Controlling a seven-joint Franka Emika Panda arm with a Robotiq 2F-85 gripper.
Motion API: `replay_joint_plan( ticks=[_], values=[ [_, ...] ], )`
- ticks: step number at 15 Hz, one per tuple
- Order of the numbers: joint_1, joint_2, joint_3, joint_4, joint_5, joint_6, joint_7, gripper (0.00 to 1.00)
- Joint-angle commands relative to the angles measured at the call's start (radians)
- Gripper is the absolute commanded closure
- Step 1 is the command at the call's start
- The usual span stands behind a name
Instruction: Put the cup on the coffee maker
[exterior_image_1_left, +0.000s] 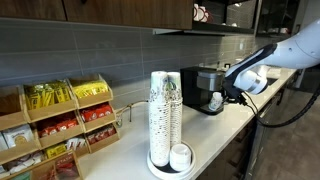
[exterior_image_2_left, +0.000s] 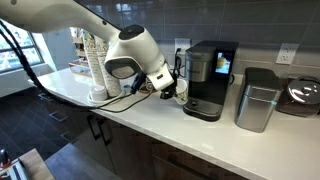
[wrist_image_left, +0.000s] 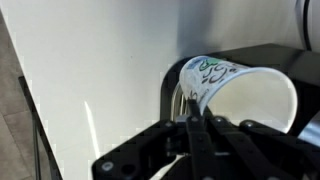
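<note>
The small white paper cup (wrist_image_left: 225, 75) carries a greenish-blue print and fills the upper right of the wrist view, with its open mouth facing the camera. My gripper (wrist_image_left: 194, 122) is shut on its wall near the rim. In both exterior views the cup (exterior_image_1_left: 215, 101) (exterior_image_2_left: 181, 93) hangs in my gripper (exterior_image_1_left: 226, 97) (exterior_image_2_left: 172, 88) just above the counter, right in front of the boxy black coffee maker (exterior_image_1_left: 204, 84) (exterior_image_2_left: 209, 78). The machine's dark base (wrist_image_left: 172, 92) shows behind the cup in the wrist view. I cannot tell whether the cup touches the machine.
Tall stacks of white cups (exterior_image_1_left: 164, 115) (exterior_image_2_left: 96, 62) stand on a round tray on the white counter (exterior_image_1_left: 215, 130). A snack rack (exterior_image_1_left: 55, 125) is at the far end. A silver appliance (exterior_image_2_left: 257, 100) stands beside the coffee maker. A cable (exterior_image_2_left: 70, 92) trails along the counter edge.
</note>
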Motion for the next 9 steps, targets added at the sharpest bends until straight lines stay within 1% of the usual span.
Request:
replay_joint_plan(
  ticks=[1, 4, 9],
  values=[
    [0.006, 0.072, -0.017, 0.043, -0.012, 0.069, 0.113, 0.99],
    [0.003, 0.1, -0.007, 0.064, 0.007, 0.07, 0.145, 0.99],
    [0.007, 0.128, -0.008, 0.094, 0.0, 0.083, 0.188, 0.99]
  ],
)
